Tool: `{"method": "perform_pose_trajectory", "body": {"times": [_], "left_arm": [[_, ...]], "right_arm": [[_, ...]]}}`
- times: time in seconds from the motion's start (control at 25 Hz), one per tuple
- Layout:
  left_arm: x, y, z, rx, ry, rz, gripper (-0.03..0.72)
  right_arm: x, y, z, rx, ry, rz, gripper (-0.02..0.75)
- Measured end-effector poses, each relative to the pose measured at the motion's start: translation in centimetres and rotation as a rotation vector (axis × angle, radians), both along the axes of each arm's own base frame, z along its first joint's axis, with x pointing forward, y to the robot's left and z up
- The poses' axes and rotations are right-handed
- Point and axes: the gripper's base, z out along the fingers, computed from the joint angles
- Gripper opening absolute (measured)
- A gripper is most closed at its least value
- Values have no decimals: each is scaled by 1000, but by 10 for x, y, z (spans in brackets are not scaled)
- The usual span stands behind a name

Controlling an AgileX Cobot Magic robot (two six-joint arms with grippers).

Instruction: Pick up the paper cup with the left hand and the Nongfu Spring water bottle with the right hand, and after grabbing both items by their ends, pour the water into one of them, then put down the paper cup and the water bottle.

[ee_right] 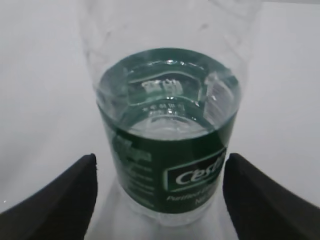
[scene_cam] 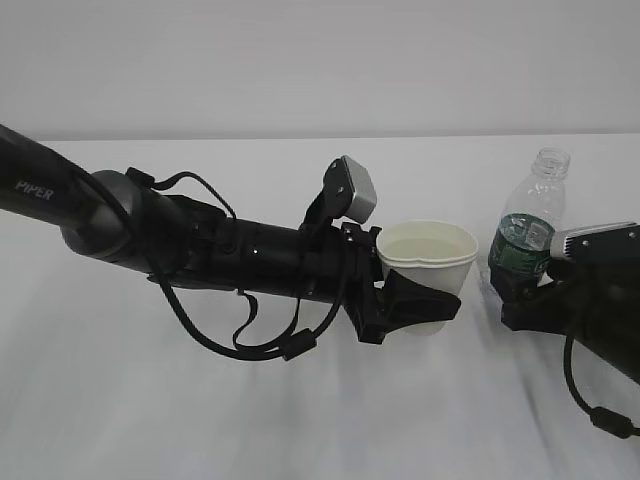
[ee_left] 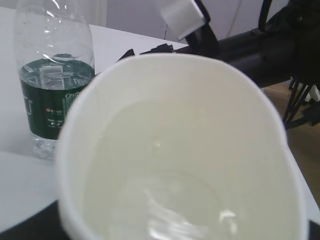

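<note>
One paper cup [scene_cam: 431, 262], holding water, sits clamped in the left hand [scene_cam: 415, 305] above the white table [scene_cam: 300, 420]. One water bottle [scene_cam: 528, 226] stands upright at the cup's three o'clock, between the right hand's [ee_right: 160, 195] two spread fingers [ee_right: 55, 200], which flank its label without touching.

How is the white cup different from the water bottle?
The paper cup is white, short and wide-mouthed; the bottle is clear, taller and narrow-necked, with a green label. The left gripper squeezes the cup, bending its rim, while the right gripper has its fingers spread beside the bottle, not touching. Both stand upright and hold water.
</note>
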Motion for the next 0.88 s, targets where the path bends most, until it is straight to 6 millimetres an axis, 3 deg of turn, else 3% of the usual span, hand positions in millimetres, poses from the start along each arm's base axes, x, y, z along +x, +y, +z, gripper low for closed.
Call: {"method": "perform_pose_trajectory", "body": {"times": [0.32, 0.88], "left_arm": [[0, 0, 0, 2, -1, -3, 421], [2, 0, 0, -2, 7, 24, 421]], "right_arm": [[-25, -1, 32, 2, -52, 4, 590], [-91, 4, 81, 43, -167, 79, 590]]}}
